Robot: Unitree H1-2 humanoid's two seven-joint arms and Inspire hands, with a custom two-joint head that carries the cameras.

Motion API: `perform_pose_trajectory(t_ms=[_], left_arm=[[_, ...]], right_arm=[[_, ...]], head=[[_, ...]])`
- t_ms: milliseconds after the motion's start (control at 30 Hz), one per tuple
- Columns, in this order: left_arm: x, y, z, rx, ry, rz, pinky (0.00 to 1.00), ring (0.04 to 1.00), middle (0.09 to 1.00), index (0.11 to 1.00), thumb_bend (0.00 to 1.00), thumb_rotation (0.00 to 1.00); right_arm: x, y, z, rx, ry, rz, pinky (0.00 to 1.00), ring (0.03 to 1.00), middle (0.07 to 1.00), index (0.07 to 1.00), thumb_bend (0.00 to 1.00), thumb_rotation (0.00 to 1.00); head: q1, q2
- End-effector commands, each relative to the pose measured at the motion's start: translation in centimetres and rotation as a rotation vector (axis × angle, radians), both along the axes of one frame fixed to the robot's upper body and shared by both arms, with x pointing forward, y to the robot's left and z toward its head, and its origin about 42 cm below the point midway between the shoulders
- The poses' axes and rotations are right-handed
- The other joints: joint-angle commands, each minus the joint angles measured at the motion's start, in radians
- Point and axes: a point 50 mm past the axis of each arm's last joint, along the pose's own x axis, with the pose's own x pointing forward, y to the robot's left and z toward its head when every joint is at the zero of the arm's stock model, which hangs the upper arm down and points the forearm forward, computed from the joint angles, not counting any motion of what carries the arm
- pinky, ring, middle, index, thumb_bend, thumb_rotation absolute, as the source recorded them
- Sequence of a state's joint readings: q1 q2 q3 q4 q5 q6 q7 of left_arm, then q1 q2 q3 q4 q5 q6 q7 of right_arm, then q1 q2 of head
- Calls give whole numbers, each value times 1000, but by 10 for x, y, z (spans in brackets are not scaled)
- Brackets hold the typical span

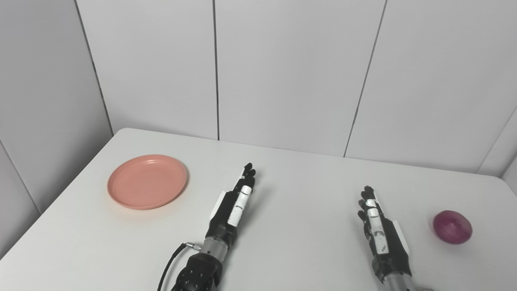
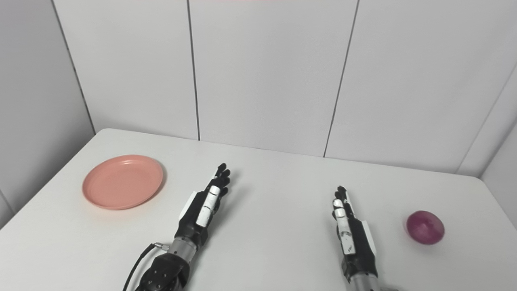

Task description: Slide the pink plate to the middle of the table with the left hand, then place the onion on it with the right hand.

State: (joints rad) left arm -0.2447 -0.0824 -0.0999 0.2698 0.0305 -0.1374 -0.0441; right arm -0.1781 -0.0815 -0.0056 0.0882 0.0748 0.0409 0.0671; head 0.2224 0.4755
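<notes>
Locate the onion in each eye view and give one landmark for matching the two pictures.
Left eye view: the onion lies at the far right, right of the right hand.
Right eye view: same spot, shifted slightly leftward.
Shared landmark: the pink plate at the table's left.

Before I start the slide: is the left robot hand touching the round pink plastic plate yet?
Apart. The left eye view shows bare white table between the left robot hand and the round pink plastic plate; the right eye view shows the same gap.
</notes>
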Motion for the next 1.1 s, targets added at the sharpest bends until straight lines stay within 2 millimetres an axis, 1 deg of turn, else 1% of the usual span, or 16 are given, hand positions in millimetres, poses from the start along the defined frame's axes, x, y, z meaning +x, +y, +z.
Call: perform_pose_trajectory(t_ms=[0, 67, 100, 200, 333, 433, 567, 700, 900, 933, 1033, 1067], left_arm=[[-1, -6, -3, -5, -21, 11, 1000, 1000, 1000, 1000, 615, 1000], [0, -10, -4, -8, -25, 16, 1000, 1000, 1000, 1000, 624, 1000], [1, -11, -4, -6, -29, 17, 1000, 1000, 1000, 1000, 631, 1000], [3, -12, -5, 2, -37, 20, 1000, 1000, 1000, 1000, 633, 1000], [4, -13, -4, 2, -40, 24, 1000, 1000, 1000, 1000, 624, 1000], [7, -14, 1, -22, -27, 29, 1000, 1000, 1000, 1000, 600, 1000], [11, -7, 10, -35, -17, 39, 1000, 1000, 1000, 1000, 621, 1000], [14, -2, 16, -41, -17, 41, 1000, 1000, 1000, 1000, 599, 1000], [20, 13, 30, 14, -81, 110, 986, 993, 1000, 997, 601, 1000], [21, 16, 31, 34, -87, 124, 976, 979, 988, 980, 612, 1000], [25, 24, 37, 50, -106, 124, 979, 981, 987, 975, 619, 1000], [26, 27, 39, 46, -116, 117, 983, 988, 994, 986, 613, 1000]], right_arm=[[7, 2, 20, 12, -95, 28, 1000, 1000, 1000, 1000, 470, 1000], [9, 0, 19, 13, -95, 40, 1000, 1000, 1000, 1000, 464, 1000], [9, 0, 19, 14, -95, 45, 1000, 1000, 1000, 1000, 469, 1000], [10, 0, 17, 19, -93, 46, 1000, 1000, 1000, 1000, 484, 1000], [9, -1, 16, 20, -86, 51, 1000, 1000, 1000, 1000, 498, 1000], [8, -3, 16, 21, -90, 46, 1000, 1000, 1000, 1000, 483, 1000], [9, -5, 17, 34, -106, 50, 1000, 1000, 1000, 1000, 438, 1000], [9, -6, 18, 23, -117, 50, 1000, 1000, 1000, 1000, 411, 1000], [8, -3, 19, 32, -112, 45, 1000, 1000, 1000, 1000, 414, 1000], [7, -3, 19, 32, -112, 46, 1000, 1000, 1000, 1000, 413, 1000], [7, -2, 19, 33, -111, 46, 1000, 1000, 1000, 1000, 410, 1000], [7, -2, 19, 34, -110, 46, 1000, 1000, 1000, 1000, 410, 1000]], head=[[16, -6], [31, -13], [45, -22], [59, -35], [85, -50], [90, -57], [90, -67], [89, -73], [88, -80], [88, -80], [86, -81], [86, -81]])
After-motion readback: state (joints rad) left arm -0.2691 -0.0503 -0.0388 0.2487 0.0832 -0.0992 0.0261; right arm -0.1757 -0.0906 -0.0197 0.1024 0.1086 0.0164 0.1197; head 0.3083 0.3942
